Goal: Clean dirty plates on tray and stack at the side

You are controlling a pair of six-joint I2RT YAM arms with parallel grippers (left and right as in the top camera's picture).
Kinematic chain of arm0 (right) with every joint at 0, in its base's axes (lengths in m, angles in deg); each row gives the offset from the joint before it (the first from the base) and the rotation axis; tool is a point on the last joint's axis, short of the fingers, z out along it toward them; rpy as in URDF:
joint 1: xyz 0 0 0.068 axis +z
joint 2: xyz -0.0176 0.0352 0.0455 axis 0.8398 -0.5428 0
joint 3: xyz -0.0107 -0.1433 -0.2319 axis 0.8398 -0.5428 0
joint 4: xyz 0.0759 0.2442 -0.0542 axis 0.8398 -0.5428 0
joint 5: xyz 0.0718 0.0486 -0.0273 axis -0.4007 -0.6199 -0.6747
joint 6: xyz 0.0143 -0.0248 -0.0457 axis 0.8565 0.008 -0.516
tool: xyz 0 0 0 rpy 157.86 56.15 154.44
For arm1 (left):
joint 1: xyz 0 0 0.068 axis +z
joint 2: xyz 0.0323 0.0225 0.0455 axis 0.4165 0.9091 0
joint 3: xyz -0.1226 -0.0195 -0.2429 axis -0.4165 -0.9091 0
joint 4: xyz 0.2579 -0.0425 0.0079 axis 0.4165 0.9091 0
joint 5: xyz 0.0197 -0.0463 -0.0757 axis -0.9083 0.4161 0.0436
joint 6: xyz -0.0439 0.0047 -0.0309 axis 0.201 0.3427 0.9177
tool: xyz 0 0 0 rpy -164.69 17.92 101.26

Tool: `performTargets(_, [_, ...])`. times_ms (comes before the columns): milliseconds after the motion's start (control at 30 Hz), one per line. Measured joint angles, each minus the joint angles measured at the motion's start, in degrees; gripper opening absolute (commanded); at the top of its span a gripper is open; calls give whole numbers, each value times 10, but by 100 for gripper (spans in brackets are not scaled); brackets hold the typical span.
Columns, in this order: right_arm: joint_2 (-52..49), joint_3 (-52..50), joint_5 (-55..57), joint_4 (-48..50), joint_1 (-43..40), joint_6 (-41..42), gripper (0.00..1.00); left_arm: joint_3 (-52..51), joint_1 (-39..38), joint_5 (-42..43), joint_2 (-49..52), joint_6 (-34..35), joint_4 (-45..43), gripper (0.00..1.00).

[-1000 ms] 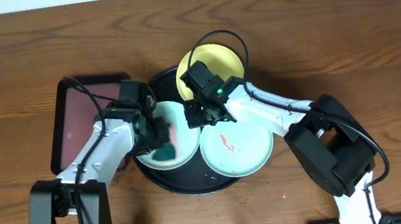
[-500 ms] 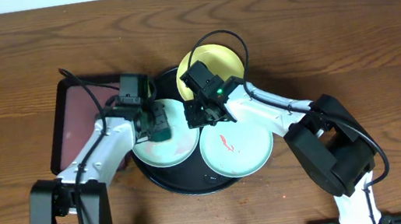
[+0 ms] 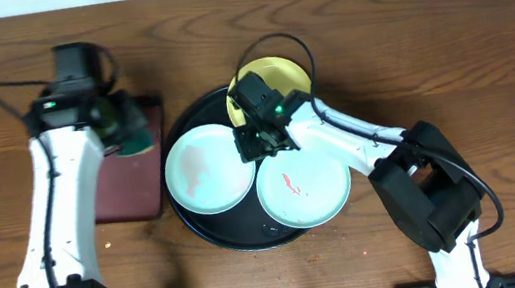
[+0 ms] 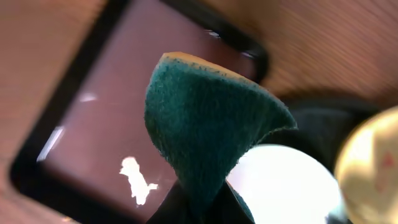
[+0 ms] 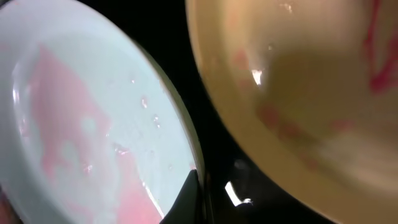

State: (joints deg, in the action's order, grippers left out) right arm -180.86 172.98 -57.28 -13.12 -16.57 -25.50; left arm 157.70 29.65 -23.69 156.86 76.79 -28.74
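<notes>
The black tray (image 3: 191, 226) holds three plates. The left blue-green plate (image 3: 203, 172) carries a thin, spread pink film, also seen in the right wrist view (image 5: 74, 124). The right blue-green plate (image 3: 317, 194) has a red smear. The yellow plate (image 3: 285, 78) leans on the tray's far rim, with red marks visible in the right wrist view (image 5: 298, 93). My right gripper (image 3: 256, 146) is shut on the left plate's rim (image 5: 198, 190). My left gripper (image 3: 119, 123) is shut on a green sponge (image 3: 138, 132) (image 4: 205, 124) above the maroon tray.
A dark maroon rectangular tray (image 3: 122, 188) lies left of the black tray and shows in the left wrist view (image 4: 99, 124). Bare wooden table (image 3: 446, 47) surrounds both trays. The right arm reaches across the black tray's far right.
My left arm lifted the sponge off the left plate and swung back and left, over the maroon tray. The plate is now uncovered. The right gripper has stayed on the rim.
</notes>
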Motion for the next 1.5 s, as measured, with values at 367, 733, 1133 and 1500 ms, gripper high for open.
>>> performTargets(367, [110, 84, 172, -122, 5, -97, 1, 0, 81, 0, 2, 0, 7, 7])
performTargets(733, [166, 86, 503, -113, 124, -189, 1, -4, 81, 0, 2, 0, 2, 7])
performTargets(1133, [166, 86, 786, -79, 229, -214, 1, -7, 81, 0, 2, 0, 2, 8])
performTargets(1500, [166, 86, 853, -71, 260, -214, 1, -7, 81, 0, 2, 0, 2, 8])
